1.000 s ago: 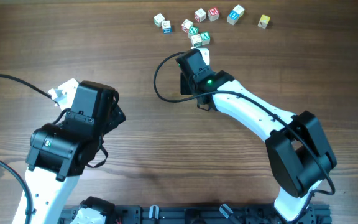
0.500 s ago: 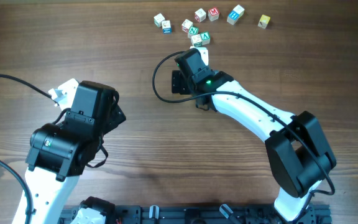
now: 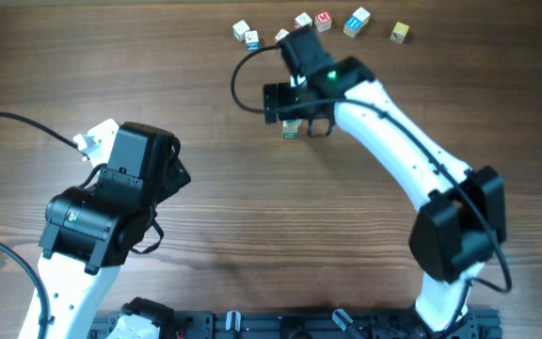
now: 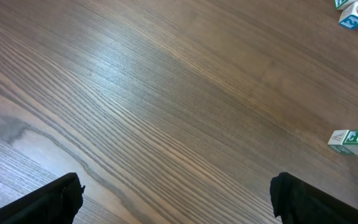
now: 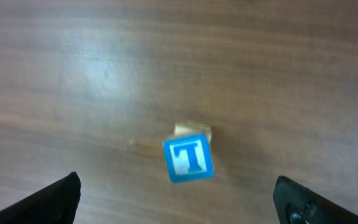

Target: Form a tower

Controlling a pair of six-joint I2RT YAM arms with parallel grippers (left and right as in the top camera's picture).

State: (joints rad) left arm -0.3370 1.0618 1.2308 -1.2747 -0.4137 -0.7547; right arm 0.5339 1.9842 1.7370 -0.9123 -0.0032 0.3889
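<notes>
The tower stands on the wooden table as two stacked cubes. From above, the right wrist view shows its top cube (image 5: 188,158), white with a blue T and blue edges, and a sliver of the pale lower cube (image 5: 192,130) behind it. Overhead, the tower (image 3: 292,129) peeks out just below the right gripper (image 3: 294,111). My right gripper (image 5: 176,193) hangs above it, open wide, fingers well apart from the cube. The left gripper (image 4: 176,193) is open over bare wood, far left of the tower (image 4: 352,139).
Several loose letter cubes lie along the far edge: a white pair (image 3: 246,35), red-marked ones (image 3: 313,20), a blue one (image 3: 357,21) and a yellow one (image 3: 399,33). The right arm covers some cubes behind the tower. A black cable (image 3: 245,89) loops beside the right wrist.
My right gripper has gone from shut to wide open, releasing the blue T cube on the stack, and has lifted away toward the far side. The left arm has not moved.
</notes>
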